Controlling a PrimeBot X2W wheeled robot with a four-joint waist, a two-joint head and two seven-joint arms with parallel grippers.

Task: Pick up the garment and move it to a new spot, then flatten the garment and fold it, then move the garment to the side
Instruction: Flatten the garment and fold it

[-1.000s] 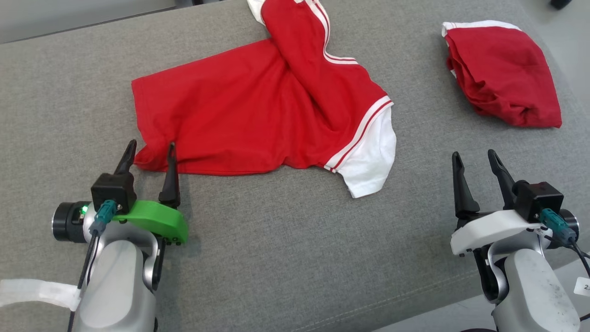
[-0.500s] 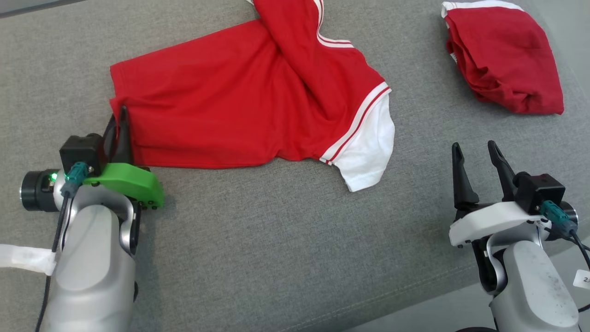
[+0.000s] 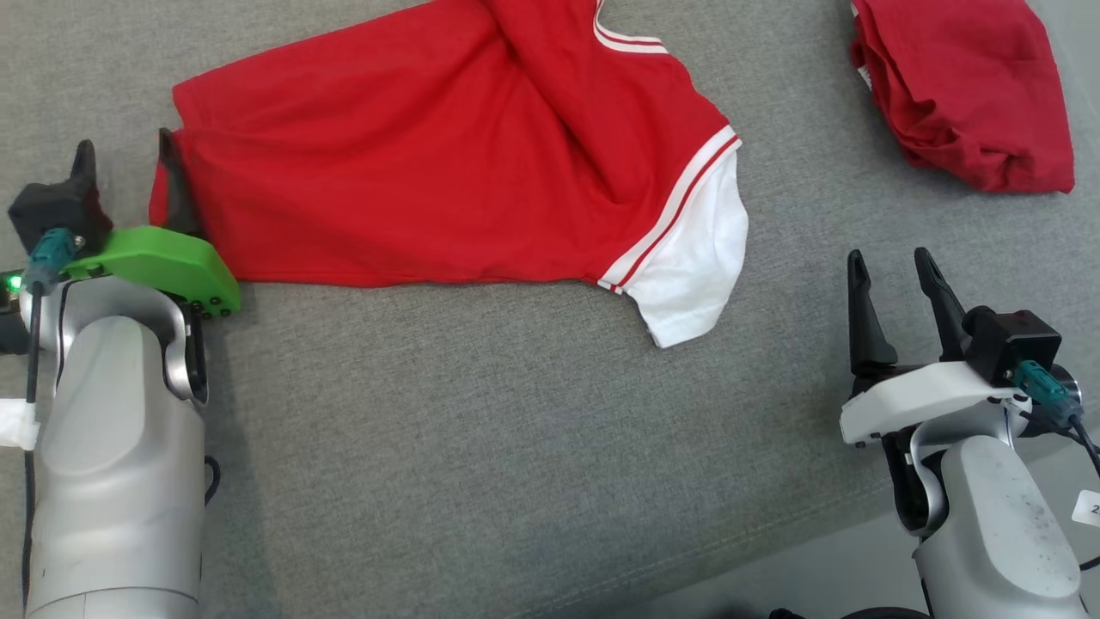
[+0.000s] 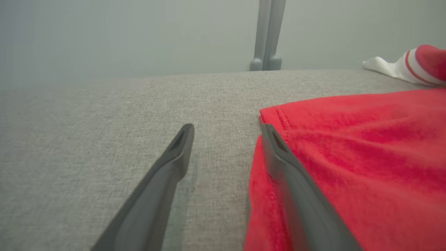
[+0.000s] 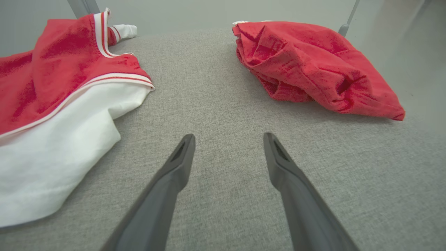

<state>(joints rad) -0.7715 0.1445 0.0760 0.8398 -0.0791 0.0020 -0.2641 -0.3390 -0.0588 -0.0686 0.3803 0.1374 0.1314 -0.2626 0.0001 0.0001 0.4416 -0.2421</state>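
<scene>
- The red T-shirt (image 3: 447,172) lies across the middle and left of the grey upholstered surface (image 3: 481,447). Its body is spread toward our left, one white sleeve (image 3: 687,275) points at our right gripper (image 3: 889,256), and a thick diagonal fold (image 3: 559,94) crosses its upper part.
- A second ago our left gripper (image 3: 125,144) straddled the bunched lower hem corner, and half a second ago it pinched it. Now that corner lies drawn out leftward and the near edge runs straighter. The head camera has shifted too, so we judge this against the shirt itself.
- The left jaws are spread again with bare grey surface between them, and the inner finger (image 4: 289,174) touches the hem (image 4: 275,116). We read this as a release after one flattening tug, with the diagonal fold still to smooth.
- Our right gripper hovers near the sleeve as before, jaws spread and empty.
- A second red garment (image 3: 971,94) sits bundled at far right, well apart.
- Beyond the surface are a pale wall (image 4: 139,35), a grey metal post (image 4: 267,35) and pale floor (image 3: 816,576).
</scene>
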